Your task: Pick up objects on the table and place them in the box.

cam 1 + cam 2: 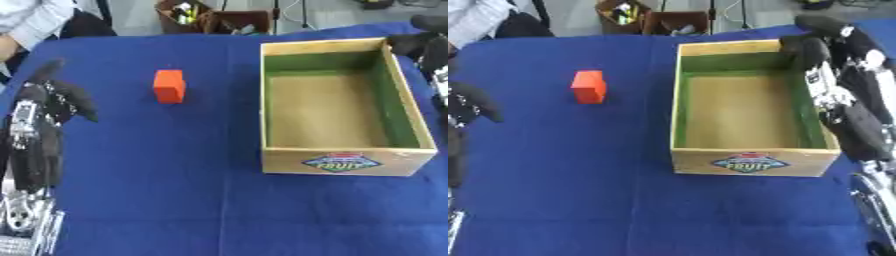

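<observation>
1. Nearest the camera at the left edge, the robot's left arm runs up along the blue tabletop, ending in the left hand; its dark fingers look spread and relaxed, holding nothing.
2. Right of that hand and well apart from it, an orange-red block stands upright on the cloth, out in the open.
3. Further right sits the wooden box, open-topped, with green inner walls, a brown floor and a coloured label on its near side; nothing shows inside it. The block is beside it, not touching.
4. At the far right, the right hand hangs over the box's far right corner, fingers open and reaching left with nothing seen in them; its arm follows the box's right wall.
</observation>
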Tool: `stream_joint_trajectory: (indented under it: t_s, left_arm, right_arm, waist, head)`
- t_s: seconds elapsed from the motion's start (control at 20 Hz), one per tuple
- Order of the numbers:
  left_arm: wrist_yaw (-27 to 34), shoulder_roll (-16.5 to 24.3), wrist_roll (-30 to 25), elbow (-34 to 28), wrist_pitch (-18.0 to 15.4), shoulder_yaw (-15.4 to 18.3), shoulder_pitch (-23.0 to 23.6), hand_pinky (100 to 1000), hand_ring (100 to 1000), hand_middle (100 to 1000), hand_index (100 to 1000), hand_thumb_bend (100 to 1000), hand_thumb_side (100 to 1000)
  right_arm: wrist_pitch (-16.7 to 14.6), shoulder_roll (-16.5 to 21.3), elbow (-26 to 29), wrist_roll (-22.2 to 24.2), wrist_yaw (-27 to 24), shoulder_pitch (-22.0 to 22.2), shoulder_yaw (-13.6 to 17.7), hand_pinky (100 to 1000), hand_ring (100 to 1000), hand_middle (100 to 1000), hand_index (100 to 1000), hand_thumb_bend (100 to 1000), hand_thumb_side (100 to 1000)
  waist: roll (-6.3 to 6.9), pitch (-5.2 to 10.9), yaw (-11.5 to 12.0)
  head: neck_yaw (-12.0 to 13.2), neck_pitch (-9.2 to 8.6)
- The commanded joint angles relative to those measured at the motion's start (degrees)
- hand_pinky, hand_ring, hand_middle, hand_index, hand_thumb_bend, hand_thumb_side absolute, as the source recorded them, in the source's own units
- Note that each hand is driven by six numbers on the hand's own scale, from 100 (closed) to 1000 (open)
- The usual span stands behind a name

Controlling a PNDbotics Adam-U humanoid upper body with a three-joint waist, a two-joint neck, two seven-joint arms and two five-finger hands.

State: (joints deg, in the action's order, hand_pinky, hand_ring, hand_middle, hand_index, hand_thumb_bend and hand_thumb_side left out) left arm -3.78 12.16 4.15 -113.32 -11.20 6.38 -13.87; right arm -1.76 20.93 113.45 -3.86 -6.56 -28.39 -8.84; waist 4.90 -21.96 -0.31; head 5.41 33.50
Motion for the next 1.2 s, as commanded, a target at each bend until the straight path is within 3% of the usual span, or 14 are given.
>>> stream_joint_trajectory:
  t_s: [0.05, 0.45, 0.7, 1.2]
  left_arm:
    - [-2.4, 4.7, 1.5, -1.3, 0.2, 1.2, -1.4, 436, 501, 515, 865, 100, 1000]
    - [-6.1, 15.0, 0.7, -0.8, 3.9, 0.5, -7.5, 445, 518, 549, 882, 100, 1000]
    - [-8.5, 21.5, -1.6, 3.5, 5.2, -0.1, -12.1, 464, 545, 579, 901, 103, 989]
    - [-15.0, 32.7, -14.9, 18.3, 2.1, -3.2, -22.3, 551, 633, 677, 936, 163, 970]
  right_arm:
    - [0.0, 1.2, 1.1, -0.1, 0.3, -0.5, 0.2, 929, 812, 591, 816, 100, 531]
    - [0.1, 1.7, 1.1, 0.0, 0.3, -0.3, 0.2, 932, 813, 591, 817, 100, 534]
    - [0.2, 1.9, 1.1, 0.2, 0.3, 0.0, 0.0, 933, 814, 590, 817, 100, 534]
    - [0.6, 2.5, 1.1, 0.7, 0.2, 0.4, -0.4, 934, 814, 590, 817, 100, 537]
  waist:
    - [0.00, 0.92, 0.0]
    - [0.15, 0.40, -0.2]
    - [0.45, 0.29, -0.5]
    - [1.26, 0.93, -1.6]
  head:
    - [-0.1, -0.15]
    - [0.5, -0.38]
    - [0.4, -0.43]
    - [0.6, 0.00]
